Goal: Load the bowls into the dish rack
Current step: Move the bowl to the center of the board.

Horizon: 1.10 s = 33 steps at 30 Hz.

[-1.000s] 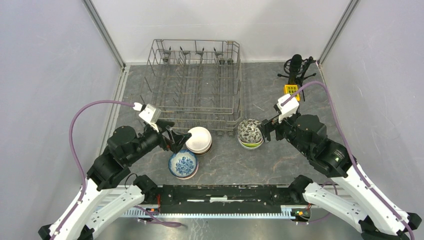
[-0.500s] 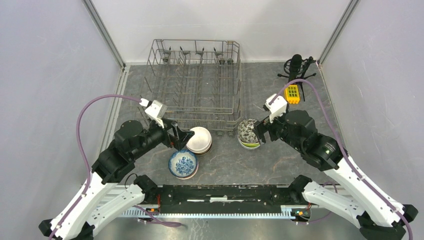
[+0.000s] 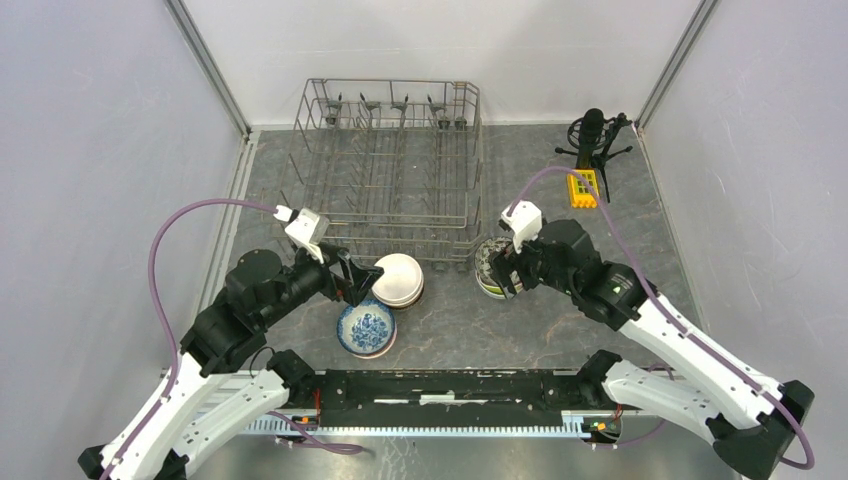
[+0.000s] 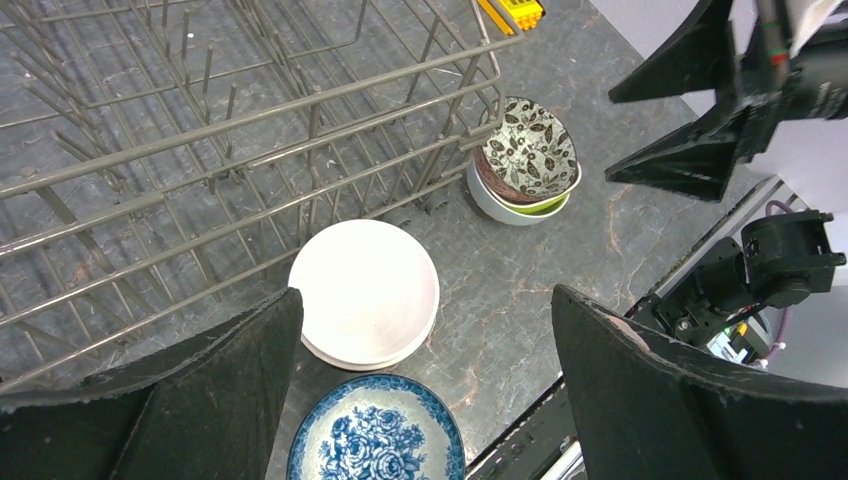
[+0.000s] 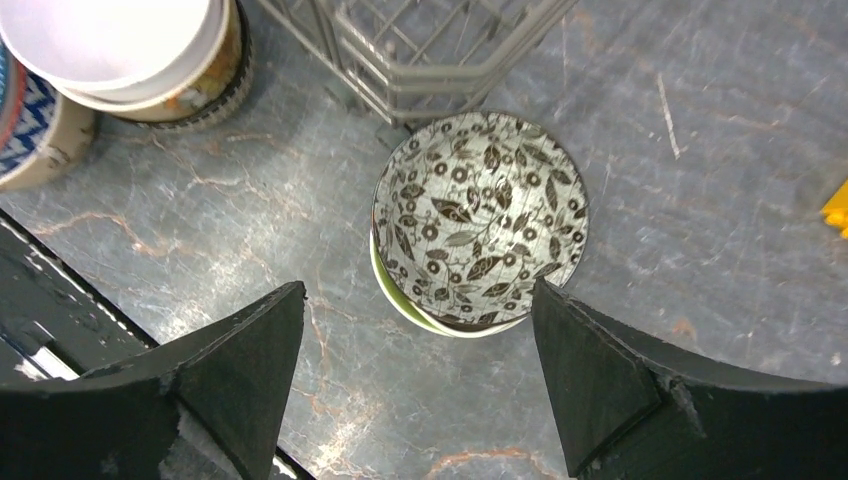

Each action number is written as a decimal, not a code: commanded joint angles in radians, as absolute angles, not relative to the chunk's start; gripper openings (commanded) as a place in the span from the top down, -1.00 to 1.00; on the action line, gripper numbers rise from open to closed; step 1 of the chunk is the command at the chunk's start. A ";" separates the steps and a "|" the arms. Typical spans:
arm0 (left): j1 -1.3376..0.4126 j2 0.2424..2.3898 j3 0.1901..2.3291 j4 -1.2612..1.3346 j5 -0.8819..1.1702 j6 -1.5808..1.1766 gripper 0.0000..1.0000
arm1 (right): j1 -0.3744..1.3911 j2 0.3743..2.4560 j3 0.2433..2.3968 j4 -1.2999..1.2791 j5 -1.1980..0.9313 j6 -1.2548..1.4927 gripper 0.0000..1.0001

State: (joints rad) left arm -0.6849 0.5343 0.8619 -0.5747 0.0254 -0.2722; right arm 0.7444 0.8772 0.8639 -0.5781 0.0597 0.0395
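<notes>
Black-and-white leafy bowl (image 5: 480, 215), right end effector (image 5: 415, 300) moved in over it, jaws spread, left end effector (image 4: 425, 300) released

From above, the right gripper (image 3: 500, 270) sits over the leaf-pattern stack (image 3: 486, 262), so no telling how many are in it. Right wrist view chops the blue bowl (image 5: 22, 115) at the left edge, white stack (image 5: 110, 40) at the top. Left wrist view clips the dish rack (image 4: 250, 115) too.
</notes>
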 commanded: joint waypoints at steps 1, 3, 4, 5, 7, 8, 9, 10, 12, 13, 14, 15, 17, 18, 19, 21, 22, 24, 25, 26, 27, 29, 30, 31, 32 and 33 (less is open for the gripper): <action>-0.681 0.529 0.854 -0.571 0.002 -0.290 -0.99 | 0.747 0.898 0.804 -0.500 0.060 0.067 -0.75; -0.681 0.531 0.854 -0.574 0.003 -0.288 -0.99 | 0.746 0.904 0.778 -0.482 0.064 0.071 -0.74; -0.681 0.531 0.854 -0.575 0.003 -0.288 -0.99 | 0.747 0.907 0.767 -0.475 0.062 0.069 -0.74; -0.681 0.532 0.855 -0.575 0.002 -0.288 -0.99 | 0.746 0.910 0.758 -0.469 0.063 0.069 -0.74; -0.681 0.534 0.854 -0.574 0.005 -0.288 -0.99 | 0.747 0.925 0.746 -0.466 0.052 0.060 -0.75; -0.681 0.534 0.854 -0.575 0.007 -0.287 -0.99 | 0.746 0.934 0.742 -0.466 0.048 0.058 -0.74; -0.681 0.534 0.854 -0.575 0.006 -0.285 -0.99 | 0.746 0.944 0.740 -0.464 0.044 0.057 -0.75; -0.680 0.534 0.854 -0.576 0.004 -0.284 -0.99 | 0.746 0.952 0.736 -0.460 0.040 0.054 -0.75; -0.681 0.534 0.853 -0.576 0.006 -0.284 -0.99 | 0.746 0.964 0.727 -0.439 0.036 0.048 -0.77; -0.681 0.535 0.853 -0.575 0.007 -0.285 -0.99 | 0.747 0.970 0.722 -0.430 0.031 0.044 -0.78; -0.680 0.536 0.854 -0.576 0.007 -0.285 -0.99 | 0.746 0.980 0.720 -0.425 0.021 0.040 -0.78; -0.682 0.536 0.854 -0.577 0.007 -0.285 -0.99 | 0.746 0.993 0.719 -0.420 0.008 0.037 -0.78; -0.681 0.535 0.853 -0.575 0.008 -0.285 -0.99 | 0.747 1.015 0.713 -0.409 0.002 0.031 -0.78; -0.681 0.535 0.853 -0.576 0.007 -0.283 -0.99 | 0.746 1.025 0.708 -0.402 0.003 0.028 -0.78; -0.682 0.535 0.853 -0.575 0.005 -0.284 -0.99 | 0.746 1.034 0.704 -0.395 0.002 0.025 -0.78; -0.681 0.536 0.853 -0.576 0.007 -0.284 -0.99 | 0.747 1.050 0.697 -0.384 -0.023 0.019 -0.78; -0.681 0.536 0.853 -0.576 0.008 -0.284 -0.99 | 0.747 1.058 0.692 -0.376 -0.027 0.016 -0.77; -0.681 0.538 0.853 -0.576 0.008 -0.284 -0.99 | 0.747 1.076 0.679 -0.360 -0.029 0.012 -0.78; -0.681 0.537 0.853 -0.576 0.008 -0.284 -0.99 | 0.746 1.086 0.673 -0.353 -0.031 0.010 -0.78; -0.681 0.537 0.854 -0.576 0.009 -0.282 -0.99 | 0.747 1.095 0.667 -0.348 -0.031 0.008 -0.79; -0.681 0.536 0.851 -0.576 0.008 -0.282 -0.99 | 0.746 1.104 0.661 -0.341 -0.030 0.008 -0.78; -0.680 0.534 0.851 -0.575 0.006 -0.281 -0.99 | 0.746 1.120 0.649 -0.327 -0.029 0.007 -0.79; -0.681 0.534 0.851 -0.577 0.006 -0.282 -0.99 | 0.746 1.126 0.643 -0.320 -0.027 0.007 -0.78; -0.681 0.534 0.852 -0.576 0.006 -0.282 -0.99 | 0.747 1.132 0.638 -0.316 -0.022 0.008 -0.78; -0.680 0.534 0.851 -0.577 0.007 -0.282 -0.99 | 0.746 1.138 0.633 -0.313 -0.019 0.008 -0.76; -0.681 0.534 0.851 -0.576 0.006 -0.282 -0.99 | 0.746 1.144 0.628 -0.313 -0.014 0.008 -0.75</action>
State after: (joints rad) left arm -0.6849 0.5320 0.8501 -0.5961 0.0231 -0.2722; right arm 0.7444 1.1263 0.6453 -0.3630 -0.0189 0.0193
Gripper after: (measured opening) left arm 0.994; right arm 0.885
